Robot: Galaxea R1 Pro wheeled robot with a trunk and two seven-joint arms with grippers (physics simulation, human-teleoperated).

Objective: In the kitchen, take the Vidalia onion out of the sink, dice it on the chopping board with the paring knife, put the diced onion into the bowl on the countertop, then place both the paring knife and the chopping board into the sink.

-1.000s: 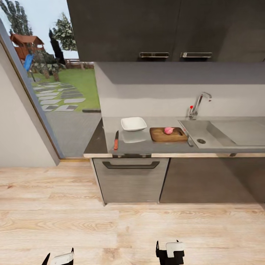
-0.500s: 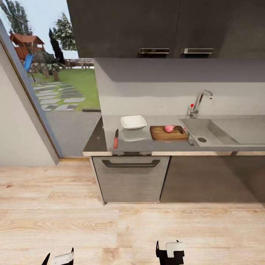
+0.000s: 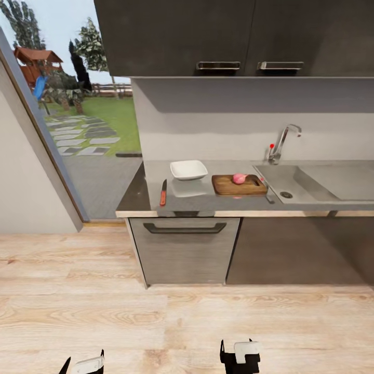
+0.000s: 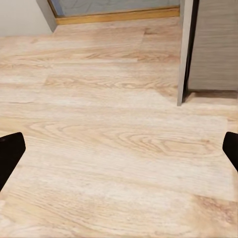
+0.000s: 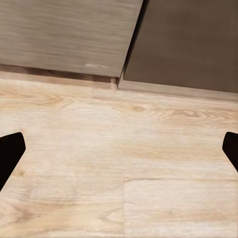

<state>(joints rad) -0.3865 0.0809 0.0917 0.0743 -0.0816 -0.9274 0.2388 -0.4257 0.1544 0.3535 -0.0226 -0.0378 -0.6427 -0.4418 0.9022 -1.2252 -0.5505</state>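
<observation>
Now the Vidalia onion (image 3: 239,178) lies on the chopping board (image 3: 239,185), left of the sink (image 3: 291,183); the paring knife (image 3: 163,193) rests near the counter (image 3: 136,195) edge. Both grippers hang open and empty. A careless grasp could push the knife off.

Grey glossy countertop (image 3: 208,200) across mid-frame, right of centre, over dark cabinet fronts. Sitting on it left to right: paring knife (image 3: 163,193) near the left front edge, white bowl (image 3: 188,170) further back, then chopping board (image 3: 239,185) with the Vidalia onion (image 3: 239,178) on top. Sink (image 3: 317,182) set in at the right end, board just beside it.
</observation>
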